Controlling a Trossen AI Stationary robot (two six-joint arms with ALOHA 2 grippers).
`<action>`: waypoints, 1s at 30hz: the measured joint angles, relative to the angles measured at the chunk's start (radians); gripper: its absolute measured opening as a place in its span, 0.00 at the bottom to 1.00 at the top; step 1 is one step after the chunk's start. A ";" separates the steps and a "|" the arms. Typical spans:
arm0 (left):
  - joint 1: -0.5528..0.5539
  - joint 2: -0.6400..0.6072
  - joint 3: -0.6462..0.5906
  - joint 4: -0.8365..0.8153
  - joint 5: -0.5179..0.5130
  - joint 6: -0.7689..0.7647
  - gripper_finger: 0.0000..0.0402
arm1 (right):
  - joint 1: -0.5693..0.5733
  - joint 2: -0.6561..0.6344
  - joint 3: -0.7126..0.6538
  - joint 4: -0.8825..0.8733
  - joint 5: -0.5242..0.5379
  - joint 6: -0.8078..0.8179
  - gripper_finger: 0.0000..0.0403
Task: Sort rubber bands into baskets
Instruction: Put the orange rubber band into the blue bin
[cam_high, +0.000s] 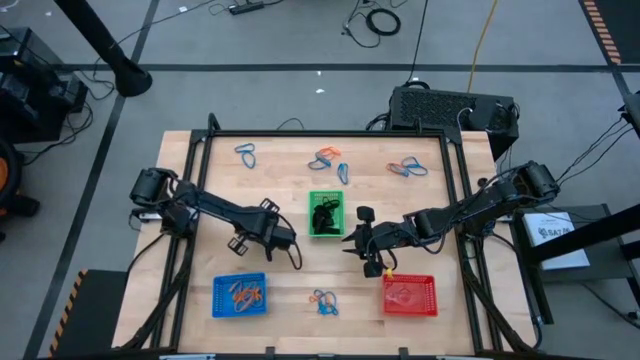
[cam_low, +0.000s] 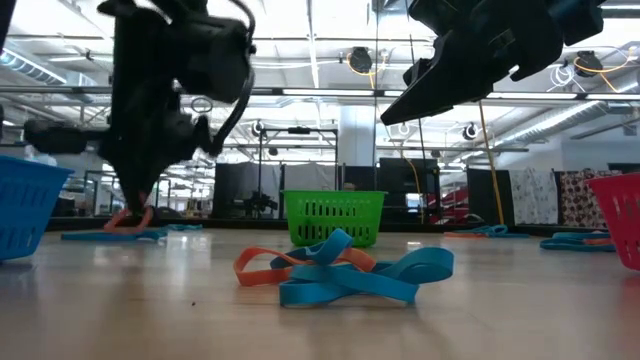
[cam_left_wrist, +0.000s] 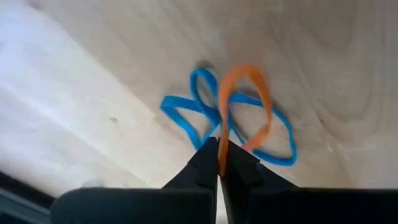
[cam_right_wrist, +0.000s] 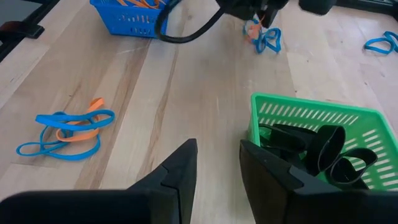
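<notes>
— What carries it all?

— A pale wooden table, its grain running lengthwise.

— And what lies on it?

— Three baskets: the green basket in the middle, the blue basket and the red basket toward the near corners.

— Loose bands?

— Several clumps of rubber bands: an orange-and-blue tangle between the blue and red baskets, and four more along the far edge: a blue one, a mixed one, another blue one, another mixed one

white label beside the table's right edge, print too small to read
</notes>
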 joint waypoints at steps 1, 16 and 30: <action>0.000 0.000 0.017 -0.028 0.000 -0.023 0.03 | 0.000 0.000 0.000 0.000 0.000 0.000 0.28; -0.176 -0.001 0.176 -0.210 0.497 -0.612 0.01 | 0.000 0.000 0.000 -0.001 0.000 0.025 0.28; -0.491 -0.002 0.225 -0.039 0.618 -1.028 0.01 | 0.000 0.000 0.000 0.010 0.000 0.027 0.28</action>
